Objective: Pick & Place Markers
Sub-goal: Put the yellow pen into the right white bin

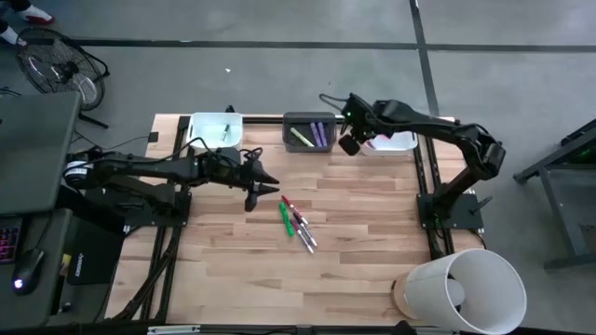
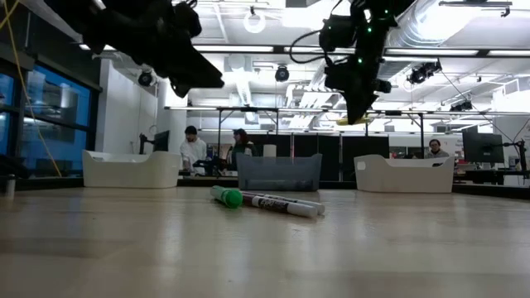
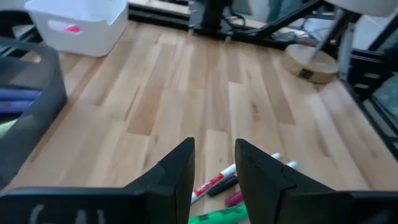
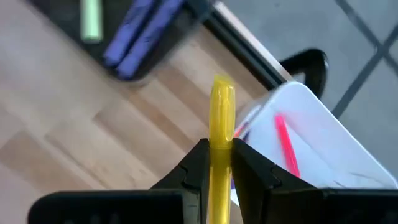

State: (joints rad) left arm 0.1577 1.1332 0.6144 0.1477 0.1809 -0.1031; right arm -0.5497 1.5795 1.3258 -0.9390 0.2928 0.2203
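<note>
Beside grey bin (image 1: 309, 131) w/ purple markers (image 1: 321, 133), white bin (image 1: 399, 141) holds pink marker (image 4: 286, 144).

The near half of the tabletop (image 1: 354, 270) lies bare, giving open passage there apart from the white cylinder (image 1: 466, 290) at its near right corner. Mid-table, a cluster of markers (image 1: 296, 223) lies in the way, with the left claw (image 1: 270, 186) hanging high to the left of it. Along the far edge three bins stand in a row: left white bin (image 1: 214, 130), dark bin (image 1: 309, 132), right white bin (image 1: 396, 141).
</note>
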